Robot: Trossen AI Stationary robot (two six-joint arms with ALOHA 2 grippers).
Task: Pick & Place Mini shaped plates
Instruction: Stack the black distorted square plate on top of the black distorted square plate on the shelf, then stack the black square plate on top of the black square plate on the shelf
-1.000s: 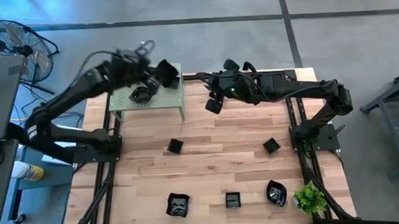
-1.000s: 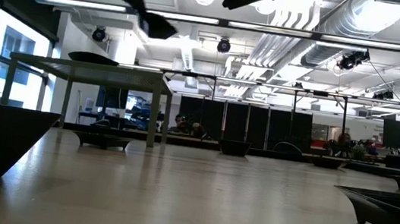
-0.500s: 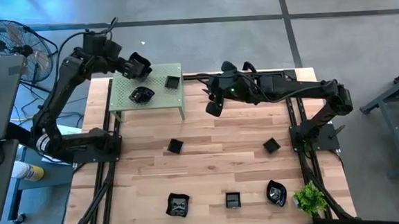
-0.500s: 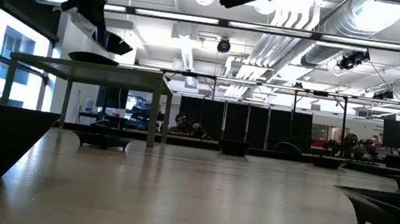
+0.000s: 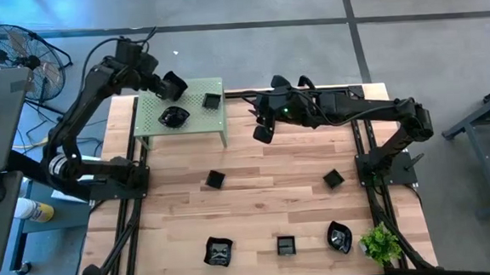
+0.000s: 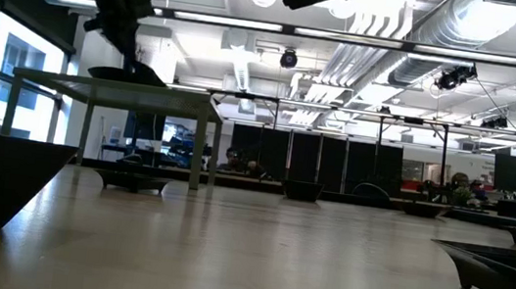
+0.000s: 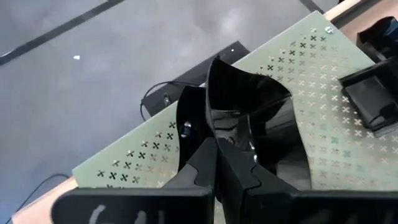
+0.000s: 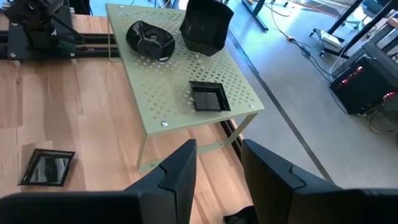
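Your left gripper [image 7: 216, 163] has its fingers pinched together on the rim of a glossy black mini plate [image 7: 249, 106], carrying it above the green perforated stand [image 5: 195, 122]. From above, it hangs over the stand's far left corner, so the plate is tilted in the air, not yet set down. Gripping by the thin wall makes sense: these dishes are too shallow and slick to grab across the body.

Two plates already rest on the stand: a round bowl-like dish [image 8: 150, 39] near the middle and a small square dish [image 8: 208, 96] toward its right edge. I judge you are aiming for the bare patch at the far left so the three do not crowd each other.

Your right gripper [image 8: 217, 163] waits with its fingers spread and nothing between them, hovering over the table [image 5: 257, 196] just off the stand's right side, clear of the left arm's path.

Farther out, five more plates lie on the wood: one square [image 5: 215, 179] below the stand, another [image 5: 333, 179] toward the right, and three along the near edge [image 5: 219, 252] [image 5: 286, 246] [image 5: 339, 237]. A small green plant [image 5: 380, 244] sits in the near right corner.
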